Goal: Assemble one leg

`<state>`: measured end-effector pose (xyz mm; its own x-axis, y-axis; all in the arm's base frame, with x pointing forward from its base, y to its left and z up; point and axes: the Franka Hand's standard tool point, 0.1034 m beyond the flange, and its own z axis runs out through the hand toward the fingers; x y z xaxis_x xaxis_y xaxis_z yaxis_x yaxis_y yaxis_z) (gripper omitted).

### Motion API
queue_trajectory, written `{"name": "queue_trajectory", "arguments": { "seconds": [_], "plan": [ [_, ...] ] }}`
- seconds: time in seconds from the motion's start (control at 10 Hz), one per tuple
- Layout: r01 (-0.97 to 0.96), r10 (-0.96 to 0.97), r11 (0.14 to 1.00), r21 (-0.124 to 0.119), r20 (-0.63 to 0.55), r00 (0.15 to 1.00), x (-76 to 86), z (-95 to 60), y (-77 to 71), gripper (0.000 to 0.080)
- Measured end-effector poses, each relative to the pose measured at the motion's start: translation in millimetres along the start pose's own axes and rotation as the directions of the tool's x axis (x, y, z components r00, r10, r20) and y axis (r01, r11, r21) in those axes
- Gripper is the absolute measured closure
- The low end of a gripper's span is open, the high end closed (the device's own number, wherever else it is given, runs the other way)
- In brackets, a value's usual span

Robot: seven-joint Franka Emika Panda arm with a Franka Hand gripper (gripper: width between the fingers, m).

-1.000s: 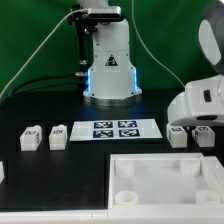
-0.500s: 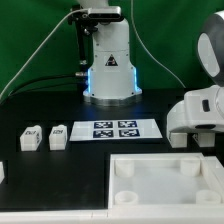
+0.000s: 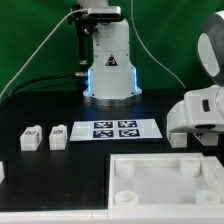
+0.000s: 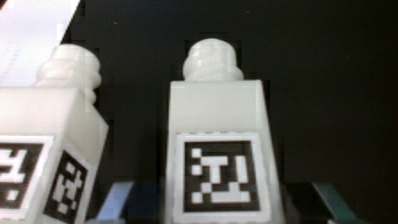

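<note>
Exterior view, nearest first: the big white square tabletop (image 3: 165, 160) lies flat at the table's near edge, toward the corner on the exterior view's right, with its raised corner sockets facing up. Level with its far rim, a white piece (image 3: 2, 172) is cut off by the frame at the table's edge on the exterior view's left.

Just beyond the tabletop's far rim, near the table's edge on the exterior view's right, the arm's white hand (image 3: 198, 112) hangs low over the black surface, and a white block (image 3: 180, 140) shows at its foot. From the wrist view, the leg (image 4: 217, 130) lies on the black table directly under the gripper (image 4: 226, 205), its tag facing the camera and its rounded peg pointing away. One dark fingertip (image 4: 125, 203) sits on either side of the leg close up against it, and the pincer is closing to grip it. A neighbouring leg (image 4: 45, 150) lies just beside, parallel and apart.

In the same row, toward the edge on the exterior view's left, two spare legs (image 3: 30, 137) (image 3: 57, 135) lie side by side. Between them and the hand lies the marker board (image 3: 115, 129). Farthest back, the robot base (image 3: 108, 65) stands at the middle of the far edge, glowing blue.
</note>
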<state>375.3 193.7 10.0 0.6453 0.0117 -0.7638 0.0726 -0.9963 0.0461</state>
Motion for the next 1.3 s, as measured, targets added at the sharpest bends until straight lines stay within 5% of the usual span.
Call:
{"name": "queue_trajectory", "arguments": {
  "seconds": [0.7, 0.8, 1.0, 1.3],
  "plan": [
    [0.0, 0.0, 1.0, 0.0, 0.0, 1.0, 0.1, -0.4, 0.4, 0.0509],
    [0.013, -0.013, 1.0, -0.001, -0.016, 1.0, -0.7, -11.4, 4.8, 0.0508],
    [0.094, -0.093, 0.995, 0.012, -0.094, 0.991, -13.0, -62.2, 29.1, 0.0508],
    [0.114, -0.096, 0.993, 0.019, -0.42, 0.903, -31.6, -134.2, 53.4, 0.0508]
  ]
}}
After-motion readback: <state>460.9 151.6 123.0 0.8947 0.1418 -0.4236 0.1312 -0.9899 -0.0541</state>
